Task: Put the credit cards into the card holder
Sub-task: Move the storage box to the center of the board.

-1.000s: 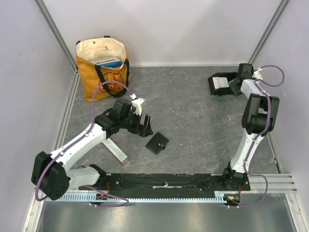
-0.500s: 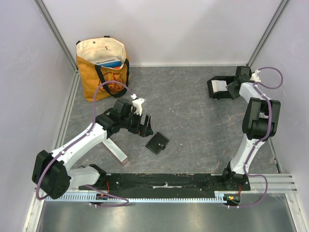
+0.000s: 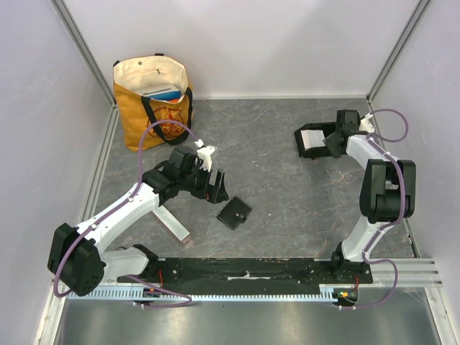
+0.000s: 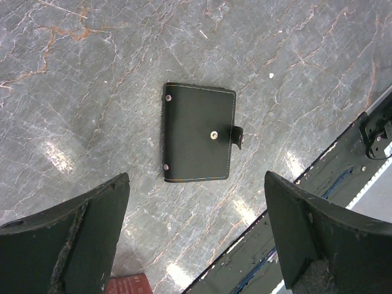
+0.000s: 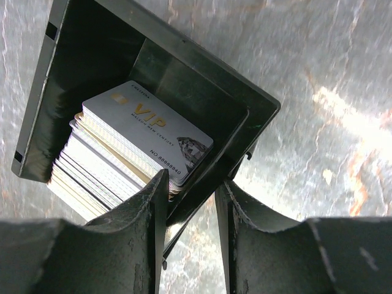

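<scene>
Cards (image 5: pixel 147 131) are lying in a slanted stack inside the holder (image 5: pixel 177 73). A pale grey one lettered "VIP" in gold is facing up on top, and an orange-gold edge is showing just beneath it. The holder is sitting at the far right of the counter (image 3: pixel 273 180), near the right wall. From the overhead view I cannot tell whether it is resting flat or being raised a little.

The right hand (image 5: pixel 191 184) is gripping the holder. Its fingers are standing partly closed, straddling one low wall. One finger (image 5: pixel 144 208) is reaching inside the compartment, its tip just at the lower edge of the card stack. The other is pressing on the outside of that wall. Whether the inner tip is touching the cards or only lying beside them is not clear.

The left hand (image 4: pixel 196 180) is hanging wide open and holding nothing. It is hovering over the counter in the near left part, well apart from the holder. A black wallet (image 4: pixel 199 135) is lying flat and closed but unsnapped on the counter, showing between the spread fingers in the wrist view, and neither finger is touching it.

A bag (image 3: pixel 152 100) is standing in the far left corner. A pale bar (image 3: pixel 172 226) is lying on the counter under the left arm.
</scene>
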